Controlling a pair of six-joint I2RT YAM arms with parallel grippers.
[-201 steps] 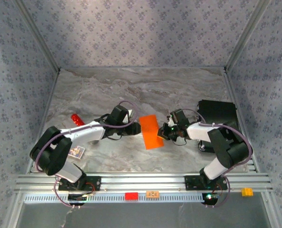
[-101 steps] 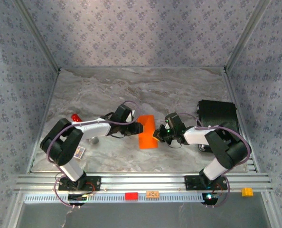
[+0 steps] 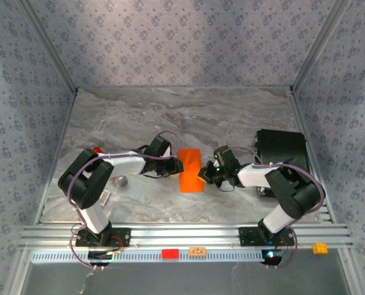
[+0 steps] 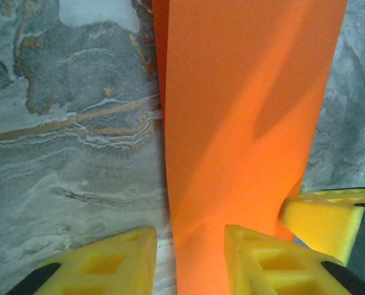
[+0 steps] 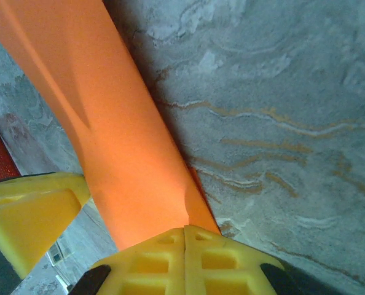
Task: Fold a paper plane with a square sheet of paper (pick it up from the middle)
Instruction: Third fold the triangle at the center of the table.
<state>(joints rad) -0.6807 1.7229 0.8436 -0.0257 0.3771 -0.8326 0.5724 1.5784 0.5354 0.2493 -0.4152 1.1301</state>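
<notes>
The square sheet of paper [image 3: 190,170], bright orange, lies folded over into a narrow rectangle on the marble table between the two arms. My right gripper [image 3: 203,174] is shut on its right edge, and the orange paper [image 5: 109,141] comes out from between the pressed yellow fingertips [image 5: 164,246]. My left gripper [image 3: 180,165] is at the sheet's left side. Its jaws stand apart astride the edge of the paper [image 4: 244,110], one finger [image 4: 262,258] over the paper and the other [image 4: 109,264] over bare table. The paper plane is out of view.
A black box [image 3: 282,147] sits behind the right arm. Around the left arm are a red cylinder [image 3: 98,149], a small grey round thing [image 3: 121,180] and a white card [image 3: 105,195]. A red block [image 3: 169,253] and a yellow brick [image 3: 319,247] rest on the front rail.
The paper, tilted and further right a second ago, has come left and lies squarer. Both grippers closed in on it. The left jaws narrowed and the left arm's elbow swung right.
</notes>
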